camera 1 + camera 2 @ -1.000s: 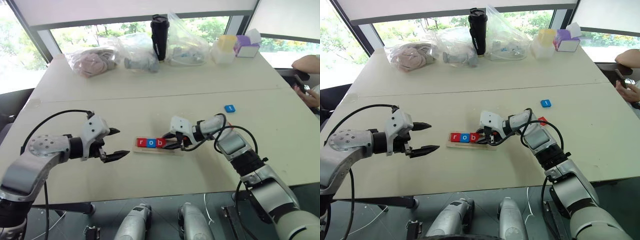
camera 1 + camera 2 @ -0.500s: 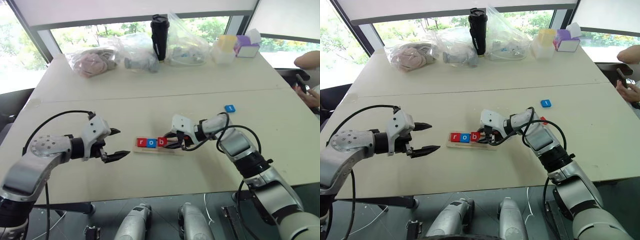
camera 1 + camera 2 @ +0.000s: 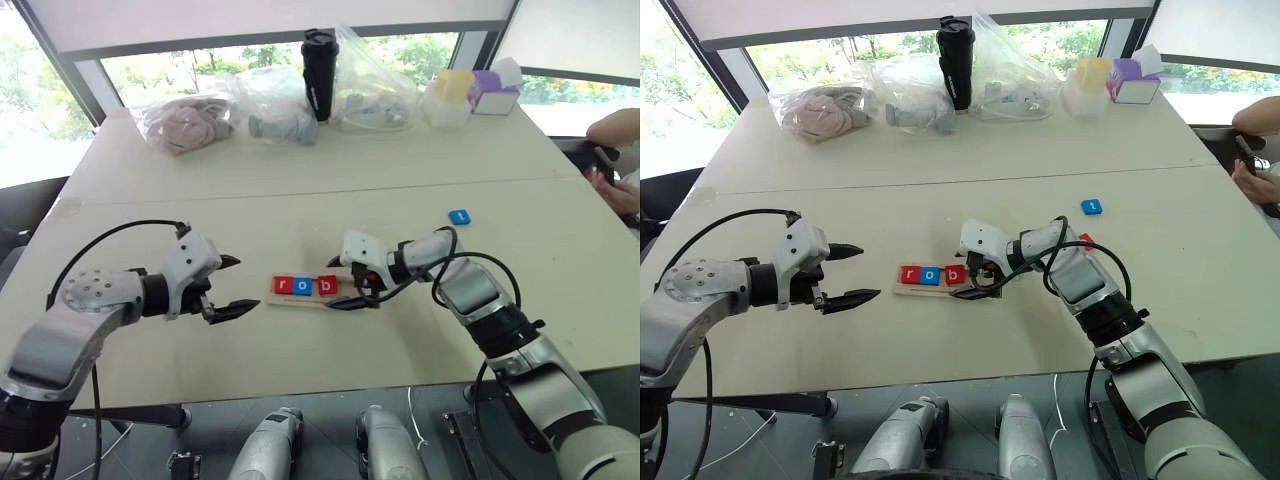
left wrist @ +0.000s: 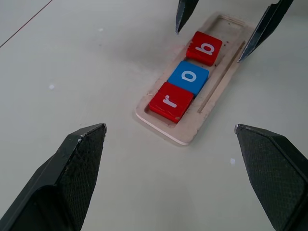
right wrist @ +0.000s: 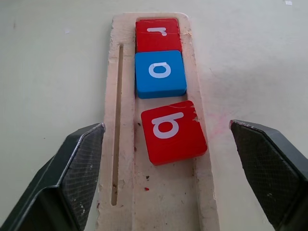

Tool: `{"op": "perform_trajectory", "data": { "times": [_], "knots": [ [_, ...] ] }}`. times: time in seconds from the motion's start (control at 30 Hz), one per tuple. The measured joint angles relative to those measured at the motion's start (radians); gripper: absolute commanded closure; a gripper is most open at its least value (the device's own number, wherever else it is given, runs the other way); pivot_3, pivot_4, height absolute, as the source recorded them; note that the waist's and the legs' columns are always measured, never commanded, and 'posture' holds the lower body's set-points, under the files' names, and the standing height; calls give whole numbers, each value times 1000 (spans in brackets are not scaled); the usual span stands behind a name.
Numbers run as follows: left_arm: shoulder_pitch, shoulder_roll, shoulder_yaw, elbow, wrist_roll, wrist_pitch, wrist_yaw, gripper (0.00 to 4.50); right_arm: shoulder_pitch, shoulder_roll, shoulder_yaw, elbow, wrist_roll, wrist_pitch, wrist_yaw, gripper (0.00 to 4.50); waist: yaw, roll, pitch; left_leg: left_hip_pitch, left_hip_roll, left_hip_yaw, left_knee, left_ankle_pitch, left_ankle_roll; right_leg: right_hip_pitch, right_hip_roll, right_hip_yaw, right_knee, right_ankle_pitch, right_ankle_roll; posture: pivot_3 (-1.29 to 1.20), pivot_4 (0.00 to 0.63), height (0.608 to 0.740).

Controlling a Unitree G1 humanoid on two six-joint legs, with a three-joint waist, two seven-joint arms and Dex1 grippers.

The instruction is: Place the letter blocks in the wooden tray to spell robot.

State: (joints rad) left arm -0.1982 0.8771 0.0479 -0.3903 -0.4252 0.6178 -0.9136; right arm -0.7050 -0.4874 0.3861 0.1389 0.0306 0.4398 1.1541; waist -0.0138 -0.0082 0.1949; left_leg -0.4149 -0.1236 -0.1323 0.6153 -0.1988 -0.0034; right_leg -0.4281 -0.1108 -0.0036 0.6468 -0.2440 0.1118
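The wooden tray (image 3: 345, 299) lies mid-table and holds three letter blocks in a row: red r (image 3: 284, 286), blue o (image 3: 304, 286) and red b (image 5: 173, 131). The b sits slightly askew, with bare tray beyond it. My right gripper (image 3: 338, 284) is open, its fingers (image 5: 72, 178) standing to either side of the tray at the b, touching nothing. Just left of the tray my left gripper (image 3: 246, 284) hovers open and empty, pointing at it. A blue block (image 3: 459, 216) lies far right. Another red block (image 3: 1085, 240) peeks out behind my right arm.
Clear plastic bags (image 3: 185, 120), a black tumbler (image 3: 319, 62) and small coloured boxes (image 3: 470, 95) line the far edge of the table. A person's hand (image 3: 615, 185) is at the right edge. A seam (image 3: 300, 190) crosses the table behind the tray.
My right gripper has opened and let go of the red b, which now lies in the tray beside the blue o. The left arm has not moved.
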Motion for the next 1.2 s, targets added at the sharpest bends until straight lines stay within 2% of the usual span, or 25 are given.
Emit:
{"op": "perform_trajectory", "data": {
  "times": [0.53, 0.73, 0.93, 1.03, 1.2],
  "knots": [
    [-6, -16, -22, 24, 4, -17, 0, 0, 80, -20, -5, -112, 60, 95, 18, 86, 0, 0, 0, 0, 0, 0, 0, 0, 0, 0, 0, 0, 0, 0, 0, 0, 150, 740],
    [-7, -16, -23, 26, 10, -17, -1, 0, 82, 16, 0, -135, 72, 119, -11, 86, 0, 0, 0, 0, 0, 0, 0, 0, 0, 0, 0, 0, 0, 0, 0, 0, 150, 740],
    [-14, -18, -28, 34, 19, -20, -3, 0, 76, -10, -21, -143, 72, 118, -53, 86, 3, 0, 0, 0, 0, 0, 0, 0, 0, 0, 0, 0, 0, 0, 0, 0, 150, 740],
    [-16, -27, -31, 36, 22, -20, -2, 0, 76, -49, -71, -154, 73, 111, -82, 86, 3, 0, 0, 0, 0, 0, 0, 0, 0, 0, -1, 0, 0, 0, 0, 0, 150, 740],
    [-35, -41, -23, 33, -2, -13, 0, 0, 55, -87, -287, -104, 95, 138, -233, 86, 3, 0, 0, 0, 0, 0, 0, 0, 0, 0, -1, 0, 0, 0, 0, 0, 150, 740]
  ]
}}
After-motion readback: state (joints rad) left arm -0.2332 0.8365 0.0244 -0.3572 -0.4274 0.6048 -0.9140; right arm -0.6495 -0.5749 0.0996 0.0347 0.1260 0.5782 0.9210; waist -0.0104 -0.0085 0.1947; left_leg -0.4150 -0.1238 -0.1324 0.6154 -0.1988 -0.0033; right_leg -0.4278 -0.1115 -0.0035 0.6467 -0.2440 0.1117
